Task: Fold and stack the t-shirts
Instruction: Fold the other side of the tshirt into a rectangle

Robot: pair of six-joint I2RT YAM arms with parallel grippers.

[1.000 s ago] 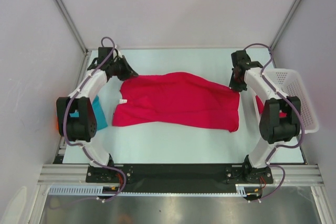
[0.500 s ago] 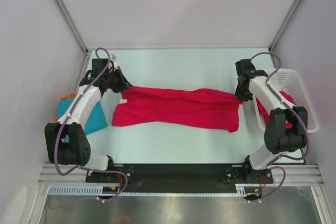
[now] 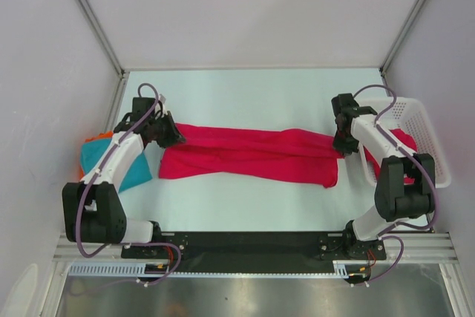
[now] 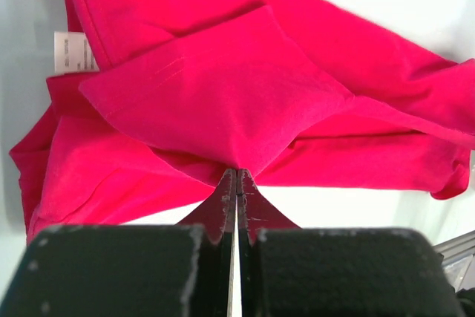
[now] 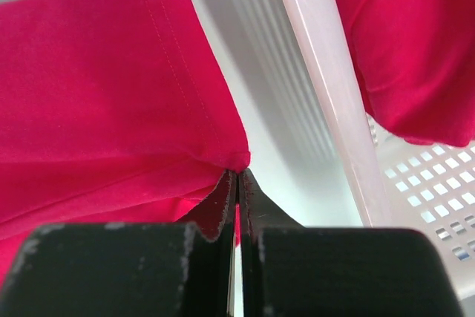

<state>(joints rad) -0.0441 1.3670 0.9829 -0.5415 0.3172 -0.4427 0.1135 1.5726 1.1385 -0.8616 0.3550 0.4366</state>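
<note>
The left gripper [image 4: 236, 174] at nine o'clock and right gripper [image 5: 237, 174] at three pinch only thin corners of the red shirt [image 3: 252, 155], so one may slip and spoil the fold.

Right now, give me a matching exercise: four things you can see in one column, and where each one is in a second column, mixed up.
Things:
1. long red shirt
2. teal shirt
3. basket
4. second red shirt

Places:
A. at the right edge of the table
B. inside the basket
C. at the left edge
D. stretched between the left gripper and right gripper, both shut on it

Pairs: 1-D, 2-C, 3-A, 4-B
</note>
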